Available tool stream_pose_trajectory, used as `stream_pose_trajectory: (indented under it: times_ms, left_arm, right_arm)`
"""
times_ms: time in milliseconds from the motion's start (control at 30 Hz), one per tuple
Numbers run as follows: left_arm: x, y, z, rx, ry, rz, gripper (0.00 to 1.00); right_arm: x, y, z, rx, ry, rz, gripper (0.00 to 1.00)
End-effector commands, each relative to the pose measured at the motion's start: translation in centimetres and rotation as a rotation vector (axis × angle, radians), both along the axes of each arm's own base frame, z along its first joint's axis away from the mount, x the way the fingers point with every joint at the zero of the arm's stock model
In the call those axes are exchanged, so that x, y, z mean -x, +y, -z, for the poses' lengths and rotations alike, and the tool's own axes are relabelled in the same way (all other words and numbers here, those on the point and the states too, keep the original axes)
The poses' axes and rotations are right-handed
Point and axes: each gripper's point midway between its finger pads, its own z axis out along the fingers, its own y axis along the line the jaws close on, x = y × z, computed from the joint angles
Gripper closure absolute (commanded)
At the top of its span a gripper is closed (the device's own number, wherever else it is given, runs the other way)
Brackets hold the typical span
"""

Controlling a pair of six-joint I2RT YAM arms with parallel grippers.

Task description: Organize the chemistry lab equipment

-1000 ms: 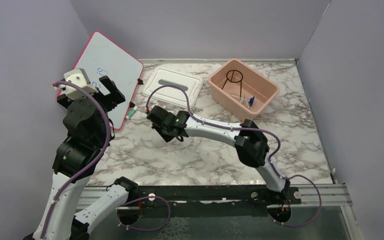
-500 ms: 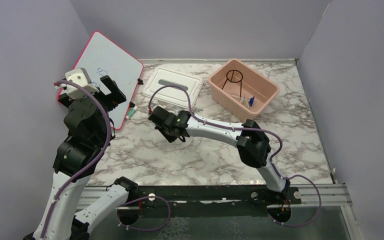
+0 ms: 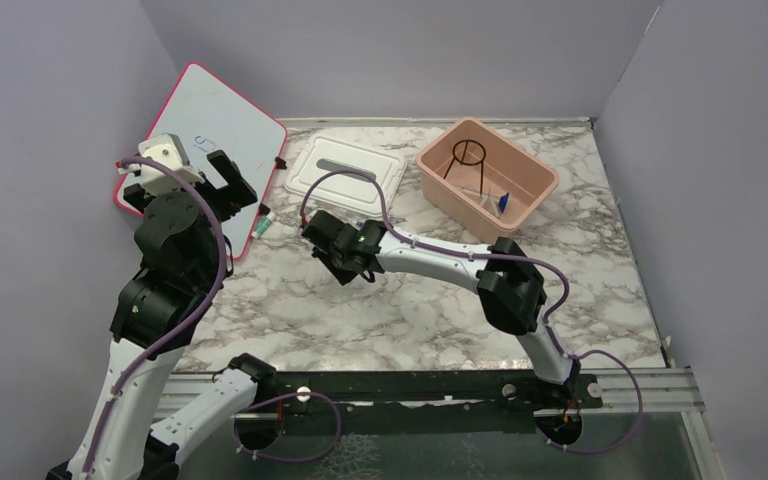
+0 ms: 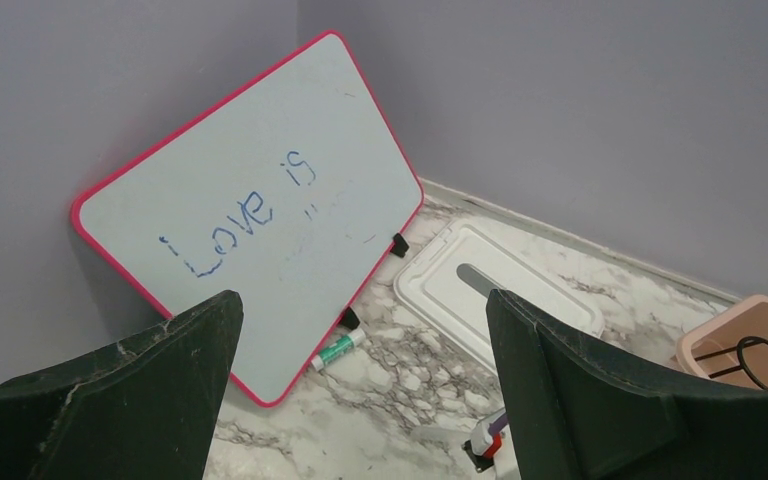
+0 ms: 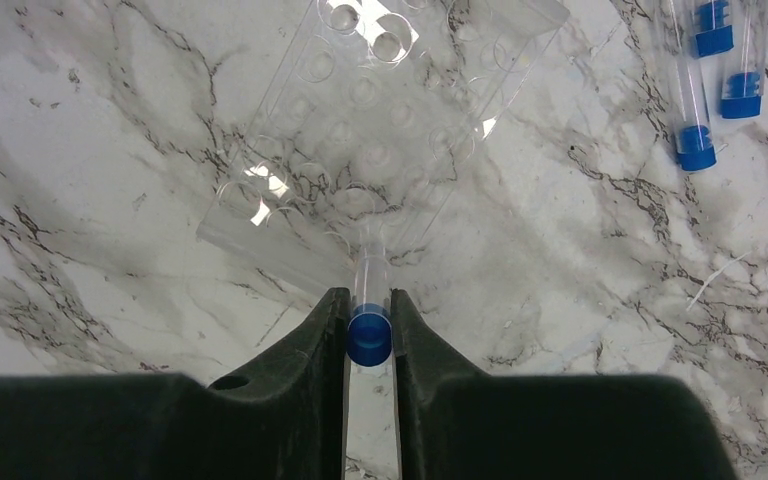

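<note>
Far left, a whiteboard (image 3: 222, 122) with a pink frame leans against the wall; on it, in blue marker, reads "Love is", with fainter smudged strokes below. The left pincer (image 4: 360, 400) hangs above the bench (image 3: 410, 320) in front of the board, its dark fingers (image 4: 140, 400) spread wide with nothing between them. At the board's lower edge a marker (image 3: 262, 227) with a green cap lies on the marble. Next comes a flat white lid (image 3: 345, 172), face up.

Near the middle, the right pincer (image 5: 369, 305) is clamped on a blue-capped tube (image 5: 369, 325). This is a slim clear tube whose bright blue cap sits squeezed between the two fingers. Its bare end points at the near edge of a transparent rack (image 5: 360, 130). The rack lies on the bench, pierced with rows of round holes, and the marble veins show through it. To the right of the rack lie three loose tubes (image 5: 695, 100) on the bench, clear with the same blue caps. No print is readable on any of them.

Farthest right stands a peach-pink bin (image 3: 440, 138). Inside are a black wire ring stand (image 3: 470, 155) on legs, thin clear tubes, and a small blue piece (image 3: 502, 203).
</note>
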Motion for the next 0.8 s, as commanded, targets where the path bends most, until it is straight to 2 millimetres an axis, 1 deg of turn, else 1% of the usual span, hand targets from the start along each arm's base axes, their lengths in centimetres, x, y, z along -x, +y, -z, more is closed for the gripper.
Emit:
stream_pose_trajectory:
  times_ms: [0, 100, 200, 367, 633, 700, 767]
  left_arm:
    - [-0.4, -0.6, 0.5, 0.007, 0.01, 0.022, 0.05]
    - [-0.6, -0.8, 0.6, 0.006, 0.014, 0.031, 0.05]
    - [-0.6, -0.8, 0.6, 0.007, 0.015, 0.033, 0.05]
    - [-0.6, -0.9, 0.8, 0.01, 0.018, 0.038, 0.05]
    - [-0.8, -1.1, 1.0, 0.012, 0.023, 0.044, 0.05]
    - [-0.8, -1.1, 1.0, 0.012, 0.024, 0.044, 0.05]
    - [-0.9, -1.2, 1.1, 0.011, 0.027, 0.046, 0.05]
  right_arm:
    - [0.8, -1.1, 1.4, 0.045, 0.067, 0.009, 0.8]
    - [0.1, -1.7, 1.6, 0.053, 0.087, 0.043, 0.81]
    - [-0.3, -1.7, 1.6, 0.04, 0.099, 0.049, 0.81]
    - [-0.2, -0.9, 1.3, 0.009, 0.131, 0.027, 0.81]
    - [0.0, -1.0, 1.9, 0.035, 0.157, 0.012, 0.81]
    - [0.0, -1.1, 1.9, 0.04, 0.155, 0.015, 0.8]
    - [0.0, -1.0, 1.4, 0.026, 0.152, 0.015, 0.76]
